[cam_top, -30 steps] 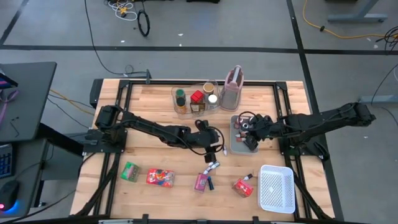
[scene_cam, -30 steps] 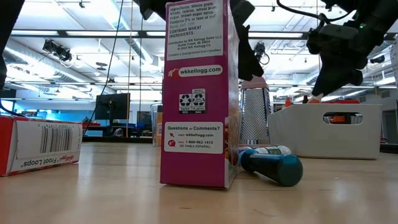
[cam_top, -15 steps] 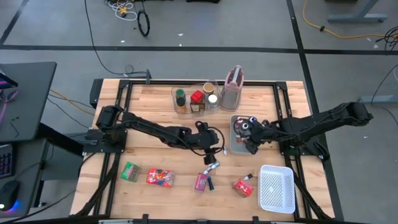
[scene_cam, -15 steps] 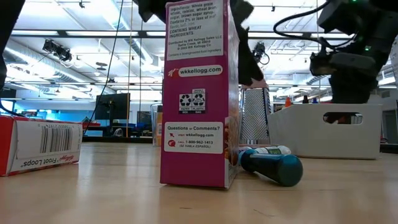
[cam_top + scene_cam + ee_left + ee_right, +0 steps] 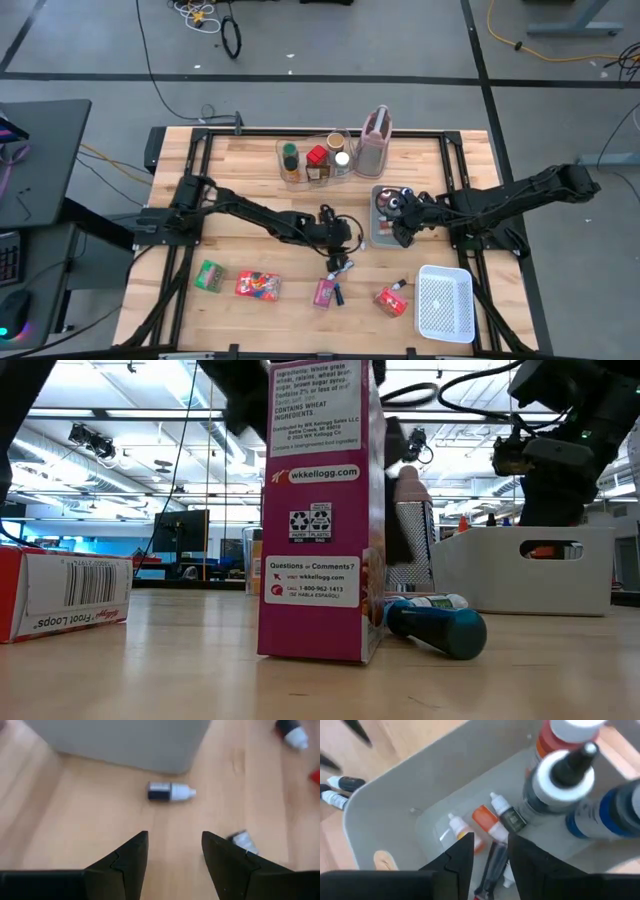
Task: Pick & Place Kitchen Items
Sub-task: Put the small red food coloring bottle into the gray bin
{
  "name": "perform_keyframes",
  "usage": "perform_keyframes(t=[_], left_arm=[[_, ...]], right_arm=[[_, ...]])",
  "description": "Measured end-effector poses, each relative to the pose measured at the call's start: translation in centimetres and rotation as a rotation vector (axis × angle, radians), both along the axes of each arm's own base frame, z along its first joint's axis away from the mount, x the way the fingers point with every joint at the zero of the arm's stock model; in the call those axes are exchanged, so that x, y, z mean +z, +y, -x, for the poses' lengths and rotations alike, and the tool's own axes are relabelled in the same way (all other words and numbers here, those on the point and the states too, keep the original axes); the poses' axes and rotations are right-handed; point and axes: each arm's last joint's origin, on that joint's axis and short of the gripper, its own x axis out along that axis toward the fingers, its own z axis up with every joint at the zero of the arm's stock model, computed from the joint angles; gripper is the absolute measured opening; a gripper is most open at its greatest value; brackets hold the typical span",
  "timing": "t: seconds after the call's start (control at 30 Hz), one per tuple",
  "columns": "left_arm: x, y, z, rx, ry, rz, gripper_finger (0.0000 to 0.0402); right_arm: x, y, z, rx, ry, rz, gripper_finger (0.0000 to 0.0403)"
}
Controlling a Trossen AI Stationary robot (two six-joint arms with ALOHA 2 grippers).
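My left gripper hangs open over bare wood near the grey tray's left near corner. A tiny dark bottle with a white cap lies on its side ahead of the fingers, untouched. Two more tiny bottles lie nearer the near edge. My right gripper is open above the tray, where tiny orange and white-capped bottles and bigger jars sit. A thin dark bottle shows between its fingers, narrower than the gap.
Along the near edge lie a green packet and red packets; a pink packet stands upright there. A white mesh basket sits at the near right. A clear bin of jars and a pink-topped grater stand far.
My left gripper has dropped lower and moved a little toward the near edge, closer to the tiny bottles. My right gripper has dropped a little over the grey tray and opened wider.
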Motion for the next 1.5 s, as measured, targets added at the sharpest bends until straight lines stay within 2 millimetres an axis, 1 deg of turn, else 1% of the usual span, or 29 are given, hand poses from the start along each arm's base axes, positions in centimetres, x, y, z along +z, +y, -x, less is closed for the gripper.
perform_keyframes(t=[0.03, 0.23, 0.33, 0.4, 0.67, 0.9, 1.07, 1.23, 1.3, 1.37, 1.43, 1.5], left_arm=[[-0.2, -0.2, -0.3, -0.008, -0.021, 0.020, 0.0194], [-1.4, -1.1, 0.2, -0.050, 0.050, 0.035, 0.0194], [-1.3, -1.4, 0.2, -0.095, 0.049, 0.032, 0.0194], [-1.6, -1.3, 0.5, -0.114, 0.069, 0.035, 0.0194], [-3.1, -1.1, 1.6, -0.098, 0.126, 0.039, 0.0194], [-3.0, -1.1, 1.5, -0.099, 0.124, 0.034, 0.0194], [-2.9, -1.2, 1.6, -0.209, 0.131, -0.036, 0.0194], [-2.2, -1.4, 1.2, -0.243, 0.117, -0.023, 0.0194], [-1.8, -1.4, 1.0, -0.254, 0.115, -0.032, 0.0194], [-1.5, -1.4, 0.9, -0.262, 0.134, -0.049, 0.0194], [-1.2, -1.4, 1.0, -0.265, 0.189, -0.056, 0.0194], [-0.5, -1.0, 1.5, -0.262, 0.287, -0.082, 0.0194]], right_arm=[[0.0, 0.0, 0.0, 0.014, -0.004, 0.007, 0.0130], [1.0, 0.1, -0.5, 0.120, -0.051, 0.066, 0.0137], [1.7, 0.1, -0.8, 0.171, -0.094, 0.096, 0.0139], [2.3, 0.2, -1.3, 0.205, -0.144, 0.117, 0.0139], [4.4, 0.5, -3.0, 0.377, -0.375, 0.276, 0.0139], [5.9, 0.6, -3.8, 0.439, -0.527, 0.388, 0.0139], [6.9, 0.6, -4.2, 0.447, -0.622, 0.432, 0.0139], [7.4, 0.7, -4.6, 0.465, -0.688, 0.476, 0.0137], [7.2, 0.9, -5.1, 0.493, -0.709, 0.460, 0.0139], [6.7, 1.2, -5.7, 0.569, -0.713, 0.424, 0.0144], [6.2, 1.7, -6.4, 0.619, -0.732, 0.411, 0.0153], [5.8, 1.9, -7.1, 0.625, -0.744, 0.414, 0.0166]])
